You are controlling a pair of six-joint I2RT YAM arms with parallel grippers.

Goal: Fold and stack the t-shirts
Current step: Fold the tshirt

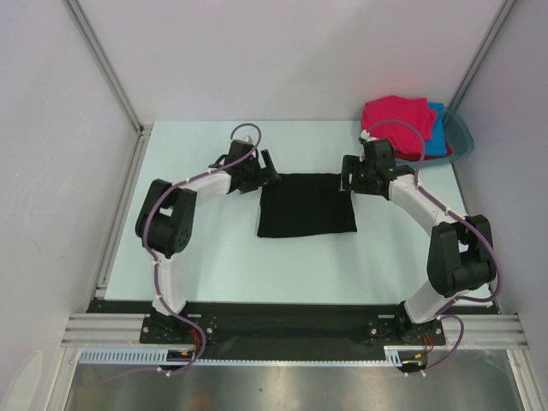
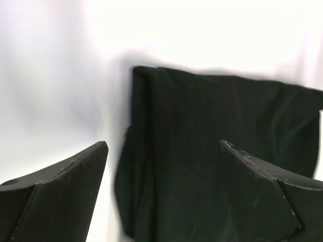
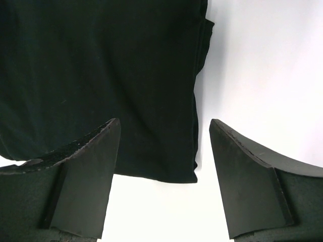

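1. You have a pale, mint-tinted counter (image 1: 214,257), flat and matte. In both wrist views it washes out to plain white.
2. At the counter's far right corner you'll find a teal plastic basin (image 1: 463,135). Only its right rim and wall show, and they look translucent.
3. White wall panels (image 1: 282,51) rise from the counter's left, far and right edges.
4. Two aluminium posts (image 1: 103,60) stand at the counter's far corners, slanting outward in your top view.
5. A black strip (image 1: 291,324) runs along the counter's near edge.
6. Nearer than that edge, you'll see a slotted white cable duct (image 1: 120,354) and a brushed metal surface (image 1: 282,390).
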